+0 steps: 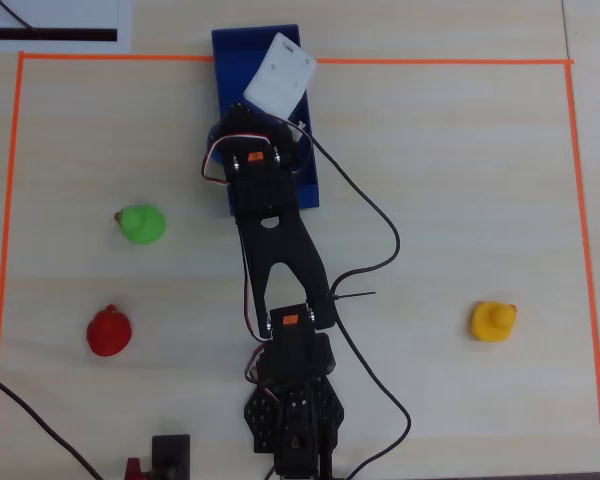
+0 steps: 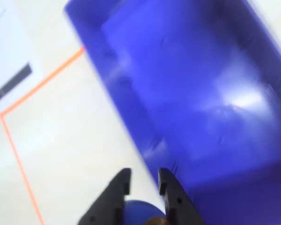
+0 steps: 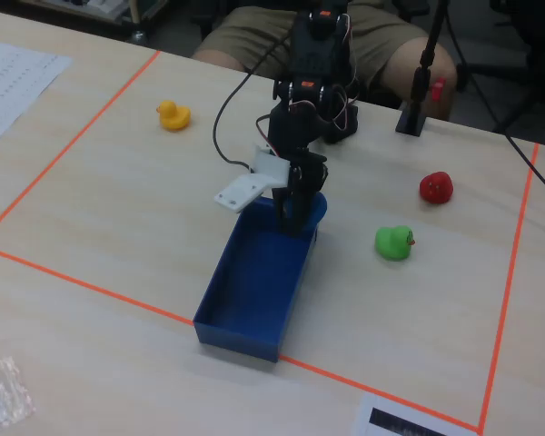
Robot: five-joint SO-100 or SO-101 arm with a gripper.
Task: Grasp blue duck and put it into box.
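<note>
Gripper (image 2: 144, 185): right up at the wrist cam lens, two black fingers w/ a narrow gap, and it's got the blue duck (image 2: 139, 210) pinched down near their base.
Blue duck: only a rounded blue top + a bit of brown-orange beak at the bottom edge of the wrist view; in the fixed view a blue bulge shows beside the claw (image 3: 316, 209), at the box's near-arm end. Overhead view hides it under the arm.
Where it is: held above the box's long side, just about over the wall; can't tell if it's fully inside the rim line yet.
Box (image 3: 254, 272): dark blue, open top, low walls, looks empty in the wrist view; blurry there.
Handling, my read: small, light, smooth rounded toy, prob. a bit squashy and slippery. Best hold is across the fat body, not the head or beak, and that's about where the fingers sit. A drop looks harmless, but it may bounce or roll.
Next, I'd guess: nudge further over the floor of the box, then open.
Count, ducks: blue x1, green duck (image 1: 140, 223) x1, yellow duck (image 1: 493, 321) x1, red duck (image 1: 109, 331) x1, so 4, three loose on the table, well apart.
Count, other: box x1, arm x1, white plate on wrist (image 3: 248, 190) x1.
Border: orange tape (image 1: 430, 62) rectangle round the work area; box lies across one edge.
</note>
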